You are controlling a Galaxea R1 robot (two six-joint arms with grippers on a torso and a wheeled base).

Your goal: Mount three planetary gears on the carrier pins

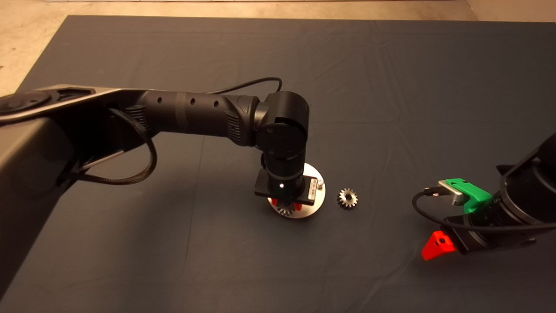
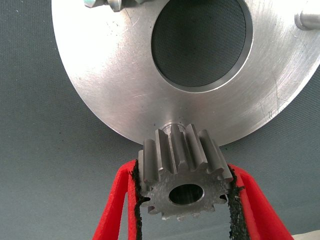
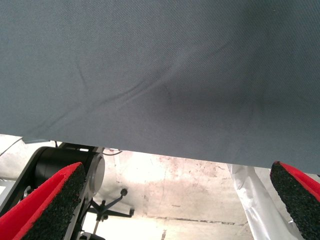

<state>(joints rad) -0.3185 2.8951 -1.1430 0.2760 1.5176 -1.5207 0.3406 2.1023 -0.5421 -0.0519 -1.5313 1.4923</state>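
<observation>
Your left pincer (image 2: 182,200) clamps a small silvery toothed gear (image 2: 184,172) over the flat silver disc's (image 2: 125,90) rim peg for seating; right pincer (image 3: 170,200) parked wide.

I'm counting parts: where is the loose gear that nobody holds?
In the head view, the small silvery metal spur gear lies flat on the dark mat, just right of the round silver-white disc, apart from it.
</observation>
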